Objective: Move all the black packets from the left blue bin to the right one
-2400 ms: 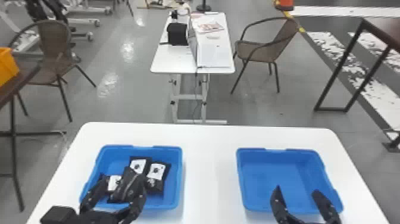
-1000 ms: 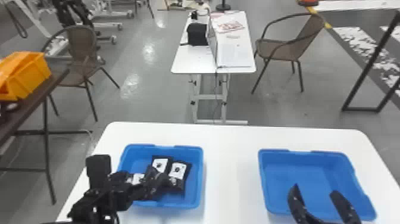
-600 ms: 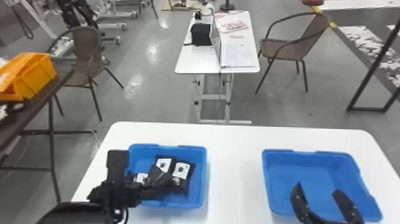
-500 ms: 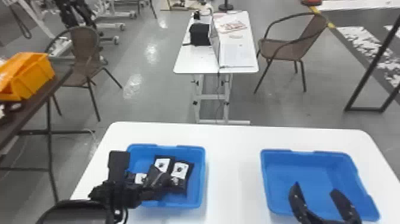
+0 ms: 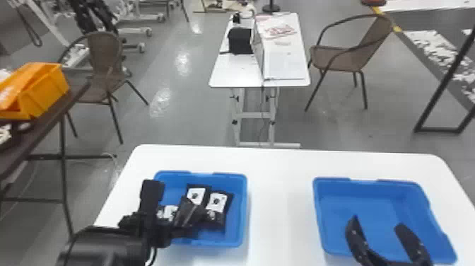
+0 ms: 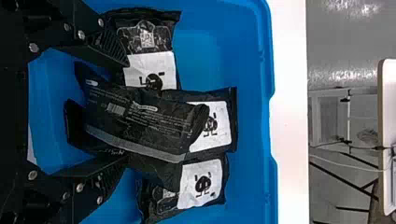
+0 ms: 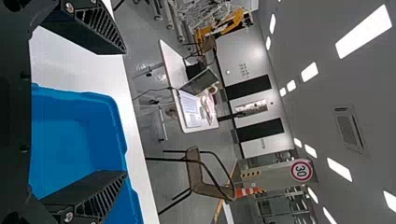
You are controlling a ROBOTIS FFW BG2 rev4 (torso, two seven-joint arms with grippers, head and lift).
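The left gripper point(image 5: 180, 228) has its fingers spread around the packets point(image 6: 144, 119) in the left bin point(image 5: 244, 212) (one lies across others); the right gripper point(image 5: 377, 222), fingers also apart, hangs over the right bin point(image 5: 406, 184)

- Left blue bin point(image 5: 244, 212): near left corner hidden behind the left gripper point(image 5: 176, 230).
- Top black packet point(image 6: 140, 119): fine print too small to read; it partly covers the packets beneath point(image 6: 215, 126).
- Right gripper point(image 5: 378, 222): base cut off by the head view's bottom edge.
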